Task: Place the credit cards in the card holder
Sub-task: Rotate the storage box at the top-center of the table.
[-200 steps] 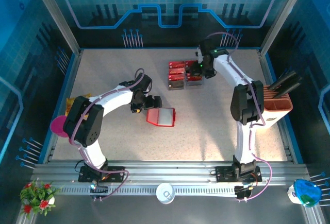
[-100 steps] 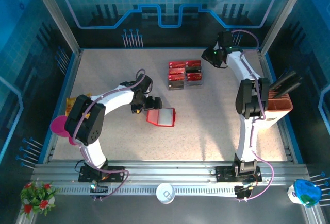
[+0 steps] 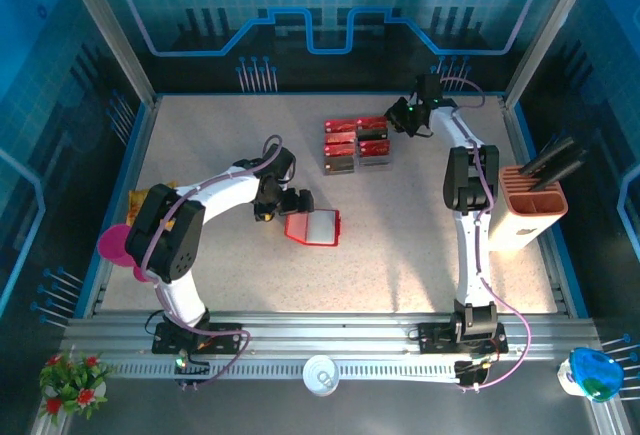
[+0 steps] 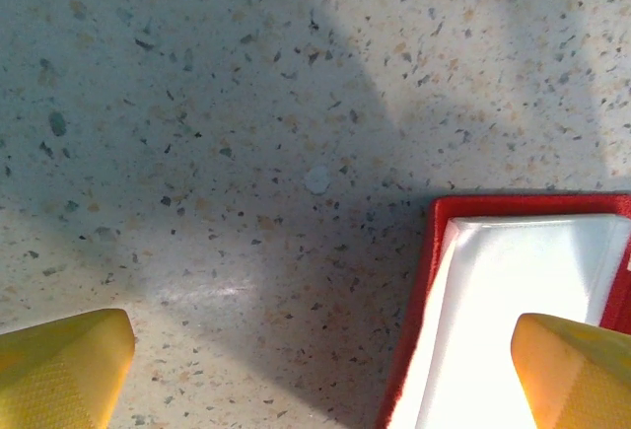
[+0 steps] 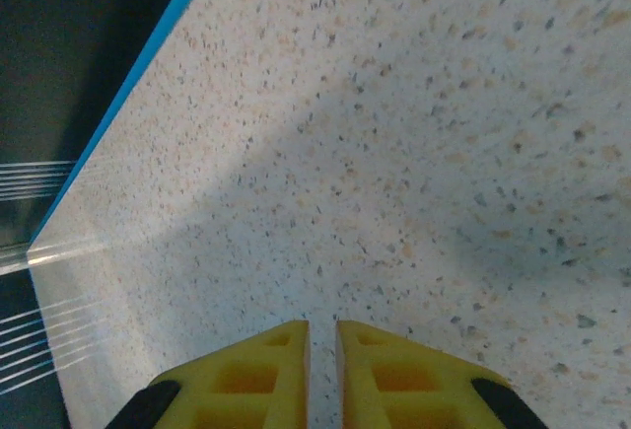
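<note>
Red credit cards (image 3: 357,145) are seen lying in a tight cluster at the far centre of the speckled table (image 3: 400,245), w/ none lifted. The right gripper (image 3: 403,115) is found just beside the cluster's right edge. Its yellow fingers (image 5: 246,370) are drawn almost together, w/ a thin slit left & nothing pinched between them. From the wrist, the right gripper (image 5: 322,350) is seen aimed at bare tabletop near the blue rim (image 5: 148,54), not at a card. Vs. a sec ago: the gripper was then set over the right column of cards w/ jaws about half open. Half a sec ago it was pulled back toward the far-right corner. Now it is brought partway back & closed down empty. The pick is therefore judged missed or abandoned, so a fresh approach w/ reopened jaws is prob. needed. The cluster looks nudged slightly left, though that cannot be told for sure. The left gripper (image 3: 297,201) is unchanged: it is held wide open at the card holder (image 3: 313,227), which lies opened near the table centre, well apart from the cards. In the left wrist view, one fingertip of the left gripper (image 4: 317,365) is seen over the holder's pale pocket (image 4: 513,281), w/ no card in the part shown.
</note>
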